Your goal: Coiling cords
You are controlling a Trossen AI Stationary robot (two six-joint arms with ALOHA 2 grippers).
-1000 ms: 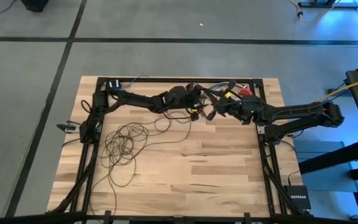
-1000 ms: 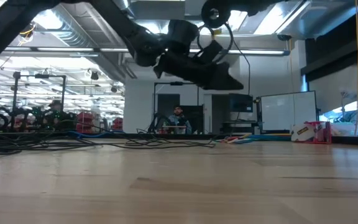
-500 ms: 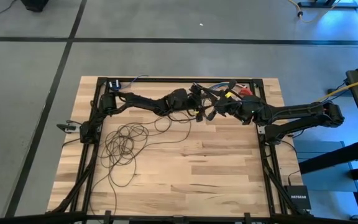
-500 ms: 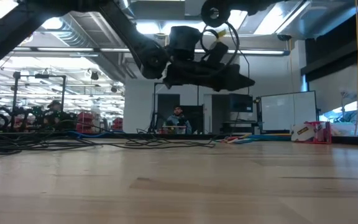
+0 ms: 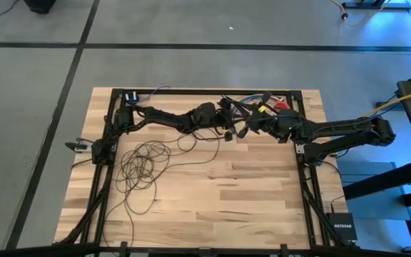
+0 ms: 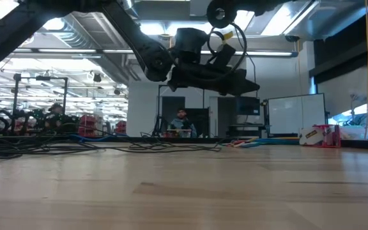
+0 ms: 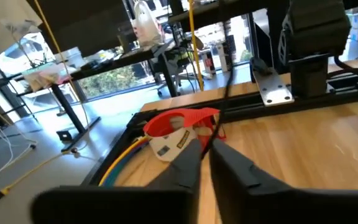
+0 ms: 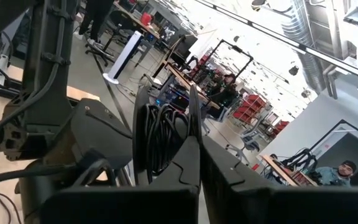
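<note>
While most of the cords (image 5: 143, 165) lie in loose loops on the wooden table (image 5: 248, 193) near its left side, both arms meet above the far edge: the left gripper (image 7: 205, 163) pinches a strand, and the right gripper (image 8: 194, 155) clamps a coiled bundle.

The wooden table (image 5: 212, 193) is light butcher-block, with a black frame (image 5: 302, 160) along its left, far and right edges. The cords (image 5: 143, 168) lie in loose tangled loops on the left half, with one strand running right toward the middle. At the far edge, near the right corner, lie coloured wires (image 5: 252, 100), a red item (image 7: 179, 121) and a tape roll (image 6: 309, 135). The near and right parts of the surface are bare wood.
</note>
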